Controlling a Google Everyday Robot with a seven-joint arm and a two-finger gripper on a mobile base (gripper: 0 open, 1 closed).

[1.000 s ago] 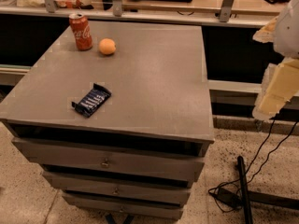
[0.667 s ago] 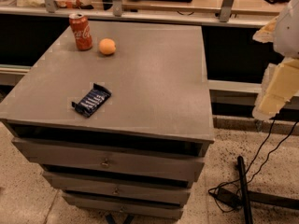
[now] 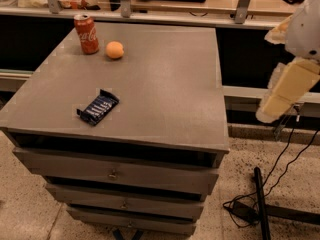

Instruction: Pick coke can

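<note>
The coke can (image 3: 86,33), red with white script and a silver top, stands upright at the far left corner of the grey cabinet top (image 3: 165,89). An orange fruit (image 3: 115,50) sits just right of it, apart from it. A dark blue snack wrapper (image 3: 98,107) lies nearer the front left. My gripper (image 3: 281,91), a pale cream part under a white arm, hangs at the right edge of the view, off the cabinet's right side and far from the can. It holds nothing that I can see.
The cabinet has several drawers (image 3: 115,174) below its top. A counter with metal posts (image 3: 242,1) runs behind it. Black cables (image 3: 270,184) and a dark bar (image 3: 260,204) lie on the speckled floor at the right.
</note>
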